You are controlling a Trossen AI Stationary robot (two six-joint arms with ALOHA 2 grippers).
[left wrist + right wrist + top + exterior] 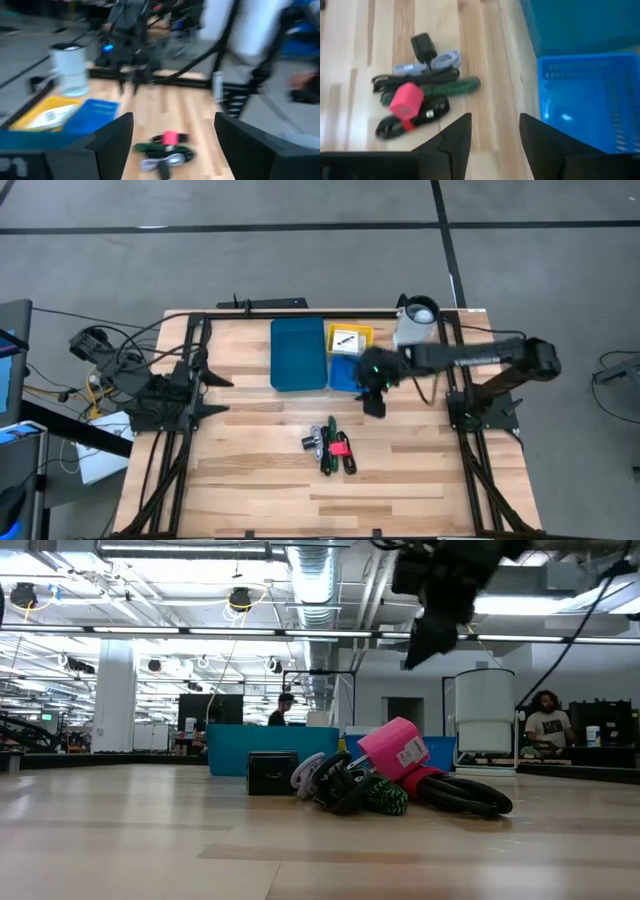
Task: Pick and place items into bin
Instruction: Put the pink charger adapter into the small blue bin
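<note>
The items lie in one heap (330, 445) on the wooden table: a pink-red piece (406, 99), a green coiled cord (455, 86), black cords (410, 120), a pale cord (432, 62) and a black plug (422, 46). The bin's teal tray (298, 353), yellow tray (352, 332) and bright blue tray (585, 100) stand at the far middle. A white card (347, 339) lies in the yellow tray. My right gripper (495, 125) hangs open above the table between the blue tray and the heap. My left gripper (172, 120) is open at the table's left side, facing the heap.
A white cylindrical jug (415, 323) stands at the far right, beside the trays. A dark bar (270, 304) lies along the far edge. Bare wood lies toward the near edge. People show in the room beyond the table (545, 720).
</note>
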